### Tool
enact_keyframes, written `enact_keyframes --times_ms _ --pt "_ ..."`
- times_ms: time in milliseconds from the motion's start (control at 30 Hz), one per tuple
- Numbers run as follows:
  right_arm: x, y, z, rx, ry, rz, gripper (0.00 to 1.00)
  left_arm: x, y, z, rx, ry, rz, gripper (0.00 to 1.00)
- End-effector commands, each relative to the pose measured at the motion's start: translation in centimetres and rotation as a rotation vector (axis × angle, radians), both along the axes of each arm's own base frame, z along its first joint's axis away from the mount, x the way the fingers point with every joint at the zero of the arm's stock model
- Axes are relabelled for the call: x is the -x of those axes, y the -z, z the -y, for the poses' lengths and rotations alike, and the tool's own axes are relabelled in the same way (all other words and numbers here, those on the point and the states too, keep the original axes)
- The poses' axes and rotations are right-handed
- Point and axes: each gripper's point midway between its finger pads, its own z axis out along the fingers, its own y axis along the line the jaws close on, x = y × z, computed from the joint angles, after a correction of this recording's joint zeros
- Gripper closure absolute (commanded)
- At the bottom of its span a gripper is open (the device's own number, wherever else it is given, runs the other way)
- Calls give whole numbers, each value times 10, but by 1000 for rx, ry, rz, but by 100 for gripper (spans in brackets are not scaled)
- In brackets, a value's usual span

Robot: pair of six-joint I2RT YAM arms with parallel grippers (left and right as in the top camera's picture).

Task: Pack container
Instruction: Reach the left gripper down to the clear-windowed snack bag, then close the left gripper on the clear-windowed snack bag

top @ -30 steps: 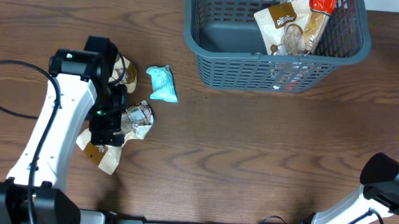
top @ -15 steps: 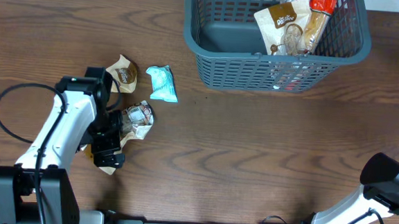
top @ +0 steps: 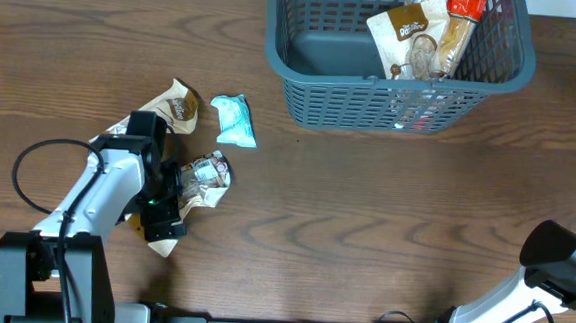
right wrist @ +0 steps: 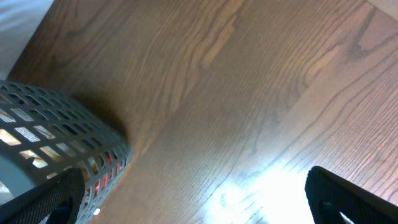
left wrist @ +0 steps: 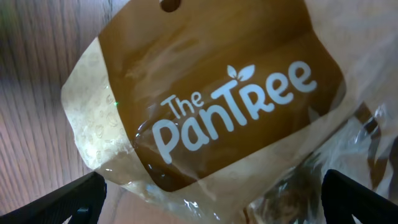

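Left hand (top: 162,212) wide over brown pouch (left wrist: 211,112)

container (top: 372,102) – far side of table (top: 365,216) | loose packets (top: 235,120) – left of it

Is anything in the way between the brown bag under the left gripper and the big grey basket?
The crinkly silvery part is the other end of the brown glossy snack bag itself, on the side toward the dark blue-grey slotted plastic basket. The small teal packet sits near that path too; the rest is bare wooden table.
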Motion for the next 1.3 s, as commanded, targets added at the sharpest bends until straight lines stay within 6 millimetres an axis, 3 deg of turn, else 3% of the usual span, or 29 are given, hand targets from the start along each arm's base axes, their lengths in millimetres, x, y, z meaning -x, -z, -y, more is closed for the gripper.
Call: enact_keyframes --times_ms 0,367,733,1033,1267 --pt "5 1 6 7 18 -10 1 3 4 -8 -45 -16 -15 1" --pt "5 0 7 18 -2 -15 1 -12 11 -11 -58 18 64 1" --pt "5 0 7 21 -11 -18 1 -4 32 -12 -73 37 85 1" --pt "5 0 8 26 -9 -20 1 7 32 -13 -79 39 43 1" --pt "10 -4 24 113 33 -48 1 5 32 -14 -83 134 59 1"
